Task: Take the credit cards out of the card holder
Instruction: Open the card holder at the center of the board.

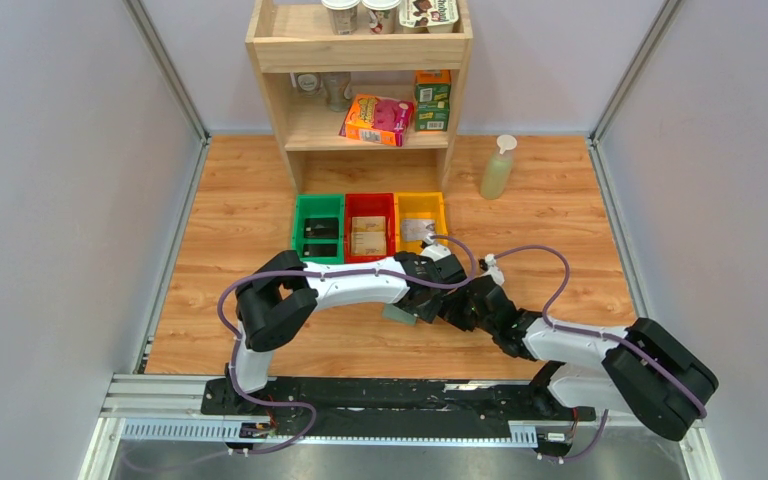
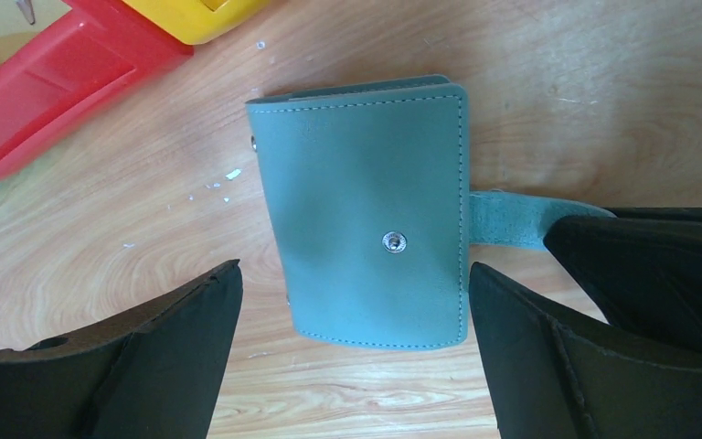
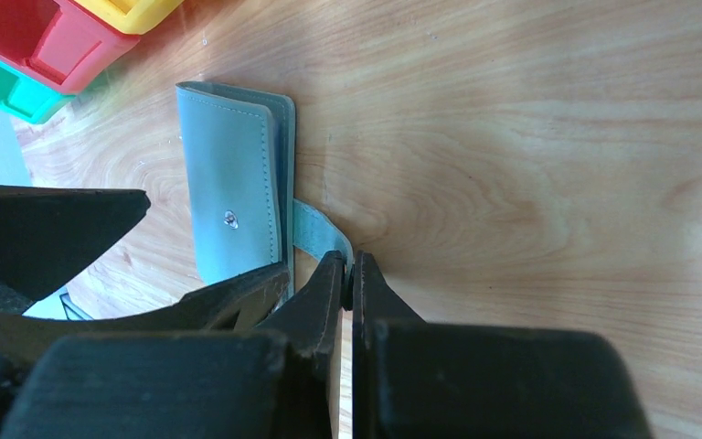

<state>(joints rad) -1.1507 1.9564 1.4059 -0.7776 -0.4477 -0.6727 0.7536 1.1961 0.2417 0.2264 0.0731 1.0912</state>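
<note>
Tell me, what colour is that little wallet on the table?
Grey-green card holder, clearest in the left wrist view.

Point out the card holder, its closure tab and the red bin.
card holder (image 2: pixel 366 210): left wrist view, middle of cover.
closure tab (image 2: pixel 507 219): left wrist view, mid-strap.
red bin (image 2: pixel 50 101): left wrist view, side wall.

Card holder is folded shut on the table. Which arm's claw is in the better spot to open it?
Probably the right. The right claw is shut on the closure tab, ready to pull the card holder open. The left claw hangs open astride it, gripping nothing.
</note>
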